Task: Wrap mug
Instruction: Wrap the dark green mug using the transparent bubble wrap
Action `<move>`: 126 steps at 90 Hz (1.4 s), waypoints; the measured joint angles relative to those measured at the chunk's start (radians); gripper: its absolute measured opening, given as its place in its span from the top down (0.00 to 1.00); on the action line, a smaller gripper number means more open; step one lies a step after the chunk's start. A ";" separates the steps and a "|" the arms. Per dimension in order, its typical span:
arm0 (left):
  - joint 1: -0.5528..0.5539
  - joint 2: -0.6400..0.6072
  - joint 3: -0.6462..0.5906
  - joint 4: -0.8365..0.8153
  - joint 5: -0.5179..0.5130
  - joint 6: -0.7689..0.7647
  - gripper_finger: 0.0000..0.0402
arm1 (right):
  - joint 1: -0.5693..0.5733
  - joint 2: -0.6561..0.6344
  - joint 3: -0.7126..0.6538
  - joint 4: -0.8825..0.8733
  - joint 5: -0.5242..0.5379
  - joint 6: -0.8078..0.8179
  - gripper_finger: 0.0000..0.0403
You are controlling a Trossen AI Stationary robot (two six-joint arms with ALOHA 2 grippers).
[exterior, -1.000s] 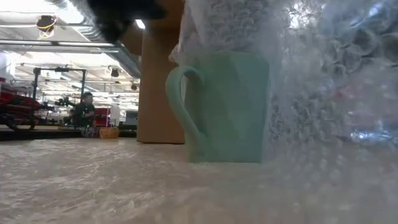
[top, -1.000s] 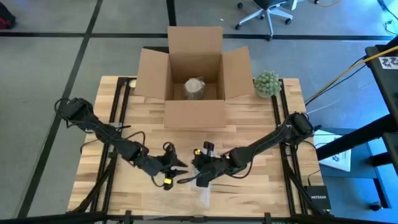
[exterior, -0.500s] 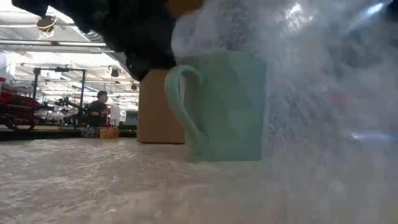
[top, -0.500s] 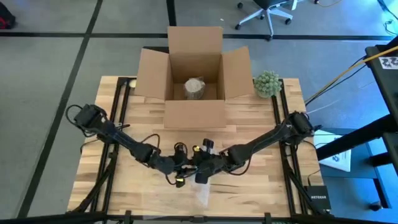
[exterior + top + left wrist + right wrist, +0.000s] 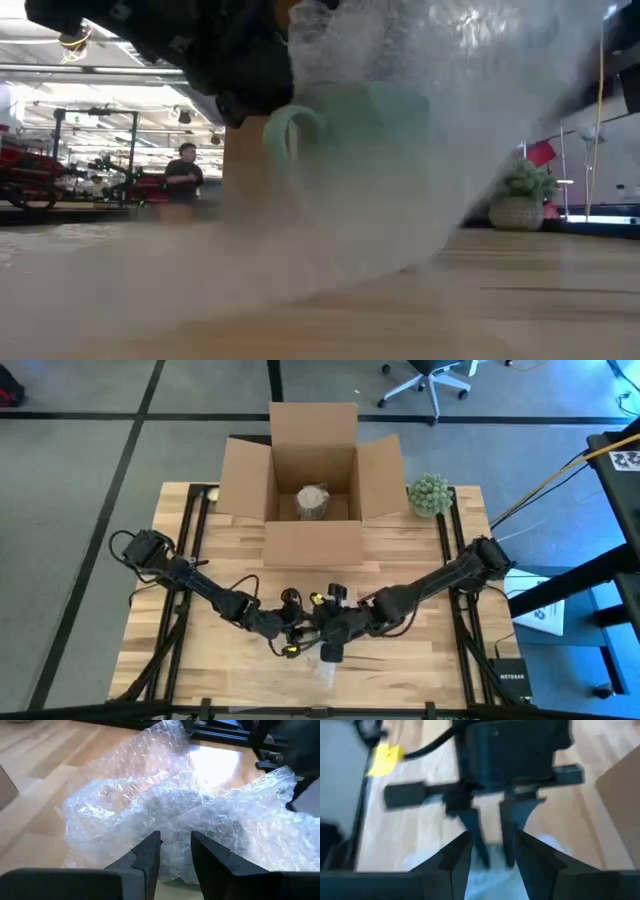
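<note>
Both grippers meet at the front middle of the table (image 5: 420, 550), and we see them nearly nose to nose over the bubble wrap (image 5: 165, 810). Our left gripper (image 5: 175, 851) has its two dark fingers parted by a narrow gap, tips resting against the crumpled wrap with nothing visibly caught between them. Our right gripper (image 5: 492, 862) also shows a gap between its fingers, a pale patch of wrap lying just under the tips and the left gripper directly ahead of it. From table height we see the green mug (image 5: 345, 120) upright, its handle turned to the picture's left, most of its body veiled by the wrap, which rises over the rim and slopes down to the wood. Whether either gripper actually pinches the wrap, we cannot tell. Behind, at the far edge, an open cardboard box (image 5: 312, 470) holds a pale wrapped bundle (image 5: 312, 501), and a small green plant (image 5: 429, 493) stands just right of it.
</note>
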 joint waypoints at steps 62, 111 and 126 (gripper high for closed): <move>-0.006 0.000 0.001 0.008 0.013 0.020 0.77 | -0.045 0.283 0.045 -0.114 -0.252 0.100 0.98; -0.011 -0.002 0.000 0.004 0.024 0.031 0.77 | -0.020 0.253 0.435 -0.581 -0.136 0.102 0.96; -0.011 -0.002 0.000 0.003 0.023 0.030 0.77 | 0.015 0.250 0.463 -0.750 0.123 0.220 0.96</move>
